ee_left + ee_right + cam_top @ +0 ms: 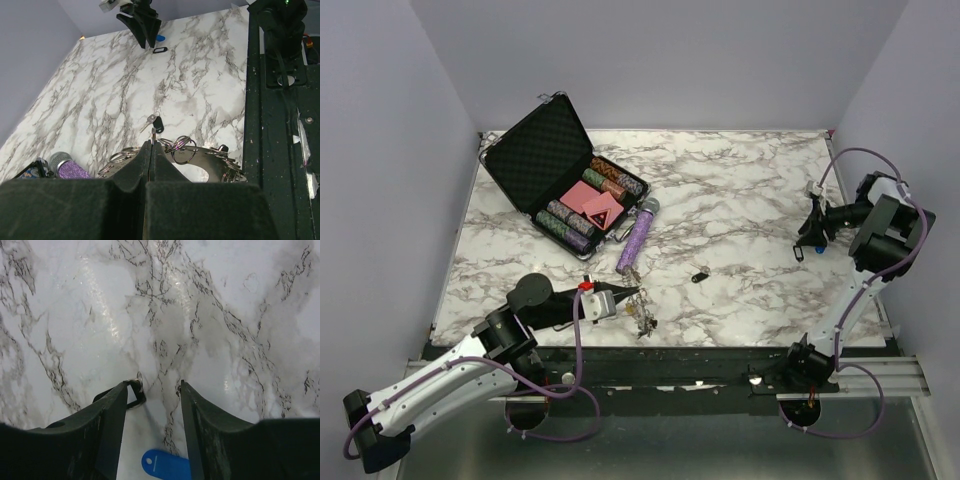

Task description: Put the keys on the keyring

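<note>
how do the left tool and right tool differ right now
The left tool is shut, jaws pressed together; the right tool is open, jaws apart. The left tool sits at the keyring near the table's front edge; the right tool is far right, by a black tag and a blue tag. Both are black and two-fingered.

"How many keyrings do you see?"
"You have one keyring [643, 320], one purple tube [636, 238] and one open case [545, 150]."
"And lying loose?"
"You can count three: one silver-headed key [700, 276] with a black tag, one black tag [160, 49] and one blue tag [165, 465]."
</note>
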Controlling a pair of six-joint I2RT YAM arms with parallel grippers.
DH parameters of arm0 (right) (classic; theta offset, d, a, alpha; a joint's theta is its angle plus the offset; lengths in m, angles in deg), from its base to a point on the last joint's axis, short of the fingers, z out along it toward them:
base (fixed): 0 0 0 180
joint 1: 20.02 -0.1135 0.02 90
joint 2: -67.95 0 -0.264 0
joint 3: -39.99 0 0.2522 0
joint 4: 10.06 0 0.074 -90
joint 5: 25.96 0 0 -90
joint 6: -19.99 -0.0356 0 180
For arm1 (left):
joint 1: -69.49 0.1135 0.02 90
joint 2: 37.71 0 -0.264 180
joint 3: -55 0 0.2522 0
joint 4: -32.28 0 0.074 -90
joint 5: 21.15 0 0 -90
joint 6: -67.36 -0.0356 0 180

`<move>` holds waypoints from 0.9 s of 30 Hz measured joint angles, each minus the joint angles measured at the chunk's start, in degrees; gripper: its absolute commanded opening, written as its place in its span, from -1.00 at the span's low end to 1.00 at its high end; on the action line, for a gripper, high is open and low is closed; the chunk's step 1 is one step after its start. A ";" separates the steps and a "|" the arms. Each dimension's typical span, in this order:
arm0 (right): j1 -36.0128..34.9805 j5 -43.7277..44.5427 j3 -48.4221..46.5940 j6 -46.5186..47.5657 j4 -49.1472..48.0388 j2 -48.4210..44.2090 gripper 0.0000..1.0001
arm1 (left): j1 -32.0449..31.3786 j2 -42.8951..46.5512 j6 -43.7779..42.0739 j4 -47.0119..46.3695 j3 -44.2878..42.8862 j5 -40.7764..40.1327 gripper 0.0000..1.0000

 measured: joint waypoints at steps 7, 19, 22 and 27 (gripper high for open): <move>-1.25 1.68 -1.03 -1.42 0.20 0.37 -0.01 | 0.11 -0.22 0.00 0.00 0.00 0.04 -1.00; -2.45 4.00 -1.03 -1.88 0.20 0.81 -0.11 | 0.24 -0.63 0.00 0.02 0.00 0.33 -1.00; -2.75 4.13 -1.03 -1.90 0.26 0.94 -0.14 | 0.24 -0.66 0.00 0.02 0.00 0.42 -1.00; -2.91 4.28 -1.03 -2.23 0.26 0.94 -0.19 | 0.24 -0.74 0.00 0.04 0.00 0.42 -1.00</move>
